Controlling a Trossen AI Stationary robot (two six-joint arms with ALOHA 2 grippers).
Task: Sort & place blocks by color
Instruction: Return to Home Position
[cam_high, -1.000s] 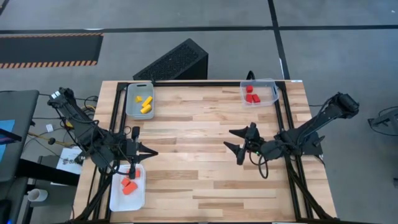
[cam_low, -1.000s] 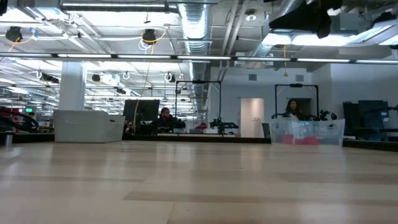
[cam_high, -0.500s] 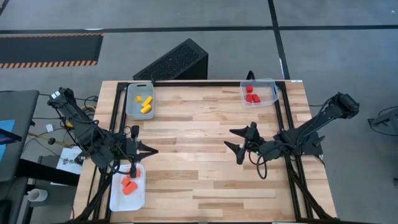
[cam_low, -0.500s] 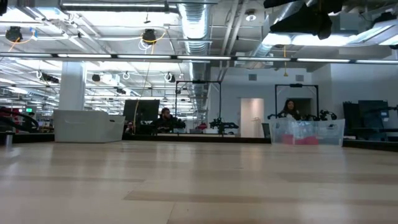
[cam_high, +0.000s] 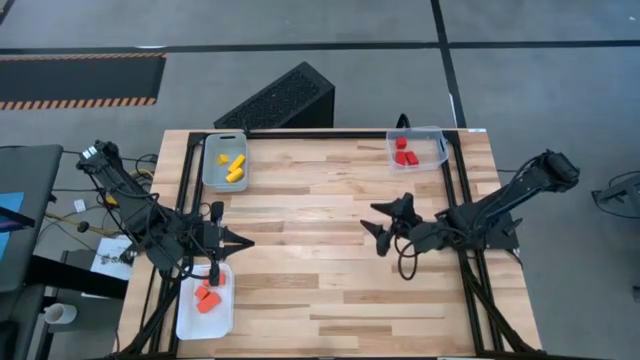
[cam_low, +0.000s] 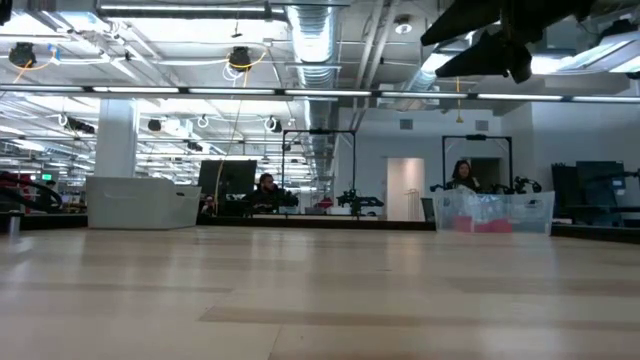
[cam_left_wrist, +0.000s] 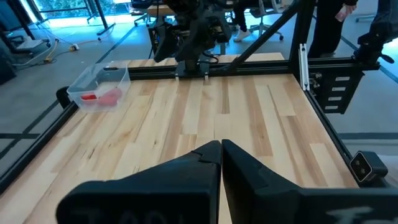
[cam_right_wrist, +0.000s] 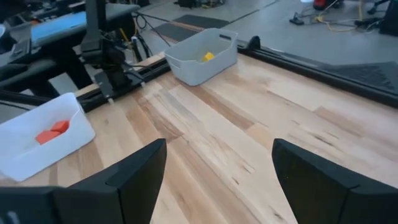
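Note:
The blocks lie sorted in three trays. Yellow blocks (cam_high: 233, 167) sit in the grey tray (cam_high: 212, 170) at the far left. Red blocks (cam_high: 405, 153) sit in the clear tray (cam_high: 436, 148) at the far right. Orange blocks (cam_high: 206, 297) sit in the white tray (cam_high: 190, 318) at the near left. My left gripper (cam_high: 248, 244) is shut and hovers at the table's left edge, just beyond the white tray. My right gripper (cam_high: 368, 218) is open, up in the air right of the table's middle, and holds nothing.
Bare wooden tabletop (cam_high: 320, 270) spreads between the trays. A black metal frame (cam_high: 462, 200) runs along the table's sides. A black slatted box (cam_high: 280, 98) lies on the floor beyond the far edge. People (cam_low: 466, 176) stand far off in the room.
My right gripper has drifted a little toward the table's far edge, staying open and in the air. The left arm and all the blocks have kept still.

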